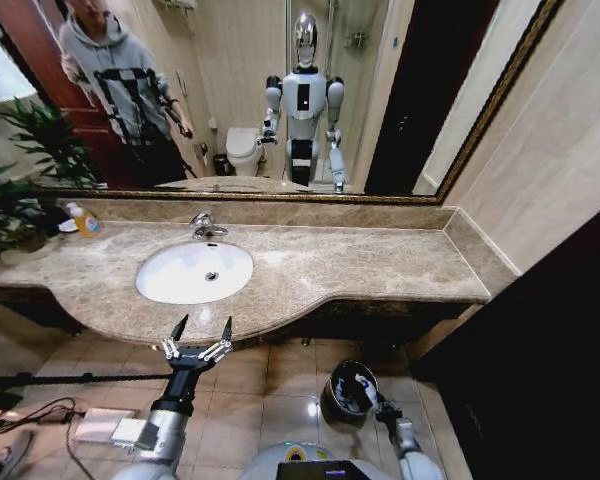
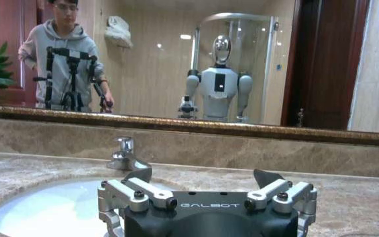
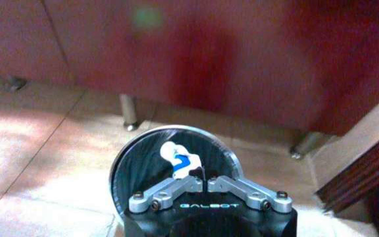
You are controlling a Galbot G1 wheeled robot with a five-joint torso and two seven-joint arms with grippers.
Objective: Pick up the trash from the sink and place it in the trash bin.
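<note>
Over the trash bin (image 3: 173, 170) on the tiled floor, the right pincer (image 3: 207, 181) is held pressed together, white-and-blue trash (image 3: 178, 160) held in its fingertips. Before the beige marble surface (image 1: 360, 265), the left pincer (image 1: 201, 331) is kept spread toward the sink (image 1: 194, 271)

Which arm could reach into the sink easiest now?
Left. Its open left pincer hovers at the counter edge just before the sink, while the right pincer is low over the trash bin.
</note>
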